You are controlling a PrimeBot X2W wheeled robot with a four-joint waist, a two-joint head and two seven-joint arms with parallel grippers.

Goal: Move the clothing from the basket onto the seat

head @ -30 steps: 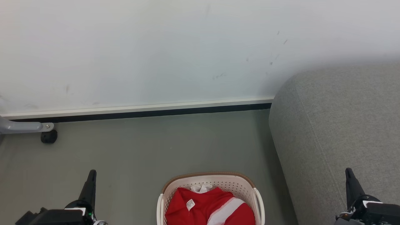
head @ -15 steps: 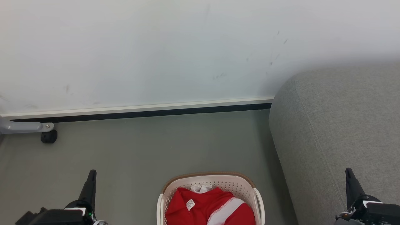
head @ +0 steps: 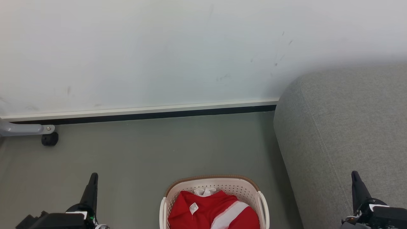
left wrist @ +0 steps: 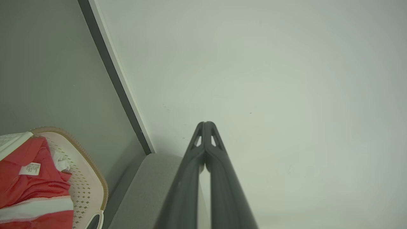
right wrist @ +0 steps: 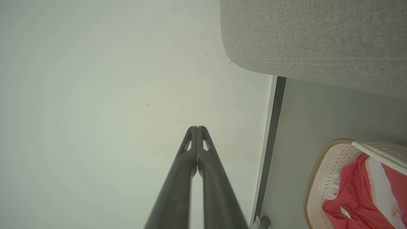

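Note:
Red clothing (head: 206, 211) with white stripes and a small white neck label fills the cream perforated basket (head: 235, 185) on the floor at the bottom centre of the head view. The grey woven seat (head: 346, 127) rises to the right of the basket, its rounded arm nearest. My left gripper (head: 93, 176) is shut and empty, to the left of the basket. My right gripper (head: 355, 175) is shut and empty in front of the seat's arm. The left wrist view has the clothing (left wrist: 25, 187) and basket (left wrist: 86, 178) at lower left; the right wrist view has the clothing (right wrist: 356, 197) at lower right.
A pale wall with a white and black skirting (head: 143, 112) runs across behind the grey floor. A grey metal leg with a black caster (head: 49, 139) stands at the far left by the wall. Bare floor lies between the basket and the wall.

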